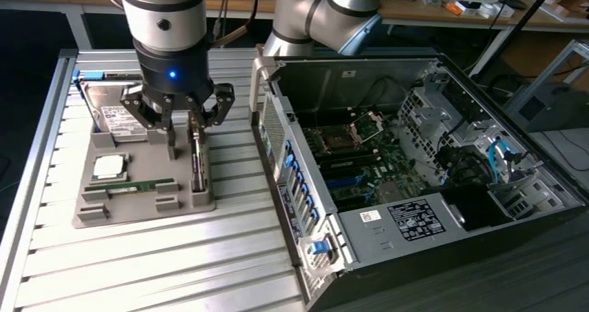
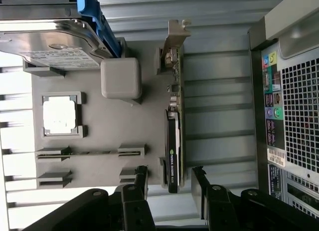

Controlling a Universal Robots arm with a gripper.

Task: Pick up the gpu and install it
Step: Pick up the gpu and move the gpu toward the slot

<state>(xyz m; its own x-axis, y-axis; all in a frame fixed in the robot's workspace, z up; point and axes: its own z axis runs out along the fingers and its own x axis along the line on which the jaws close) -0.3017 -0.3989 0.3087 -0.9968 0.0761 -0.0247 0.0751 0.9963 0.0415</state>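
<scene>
The surface (image 1: 138, 270) carries a grey tray (image 1: 138, 212). The gpu (image 1: 197, 163) stands on edge in a slot along the tray's edge nearest the open case (image 1: 414, 188). The gripper (image 1: 184, 127) hangs above it, with fingers (image 2: 141, 181) spread, one on each side and clear of it. A hard drive (image 1: 118, 119) sits at the tray's far corner.

Black gpu (image 2: 172, 141), grey tray (image 2: 99, 136)
</scene>
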